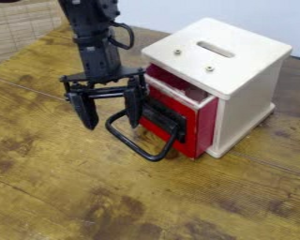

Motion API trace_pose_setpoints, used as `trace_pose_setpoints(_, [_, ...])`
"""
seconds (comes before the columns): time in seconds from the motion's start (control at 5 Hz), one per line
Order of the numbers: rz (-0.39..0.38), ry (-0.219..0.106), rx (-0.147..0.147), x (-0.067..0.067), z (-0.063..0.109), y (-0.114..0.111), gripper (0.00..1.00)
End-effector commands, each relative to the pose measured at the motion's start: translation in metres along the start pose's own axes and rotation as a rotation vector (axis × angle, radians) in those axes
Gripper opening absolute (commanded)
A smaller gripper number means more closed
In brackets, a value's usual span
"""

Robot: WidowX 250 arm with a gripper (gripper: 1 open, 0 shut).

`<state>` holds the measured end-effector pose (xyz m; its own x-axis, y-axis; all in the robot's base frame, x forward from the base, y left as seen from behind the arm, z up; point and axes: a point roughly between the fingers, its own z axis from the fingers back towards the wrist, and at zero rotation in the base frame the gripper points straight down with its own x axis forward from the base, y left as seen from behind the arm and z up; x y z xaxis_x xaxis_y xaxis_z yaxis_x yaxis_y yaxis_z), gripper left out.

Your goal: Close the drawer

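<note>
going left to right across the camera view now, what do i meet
Woven mat, gripper, black handle, white cabinet. The red drawer is left out, since it overlaps the handle and cabinet.
</note>
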<state>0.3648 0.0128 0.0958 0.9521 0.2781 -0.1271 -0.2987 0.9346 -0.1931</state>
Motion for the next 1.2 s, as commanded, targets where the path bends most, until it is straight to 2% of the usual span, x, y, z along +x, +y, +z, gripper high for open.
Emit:
trace_pose_setpoints(0.0, [-0.023, -0.047, -0.016, 0.001, 0.021, -0.006, 1.00])
trace_pose_setpoints(0.4, [-0.077, -0.038, -0.016, -0.002, 0.024, -0.024, 1.00])
trace_pose_setpoints(0.6, [-0.142, -0.025, 0.000, -0.001, 0.020, -0.024, 1.00])
trace_pose_setpoints(1.0, [-0.202, -0.020, 0.020, -0.001, 0.010, -0.037, 1.00])
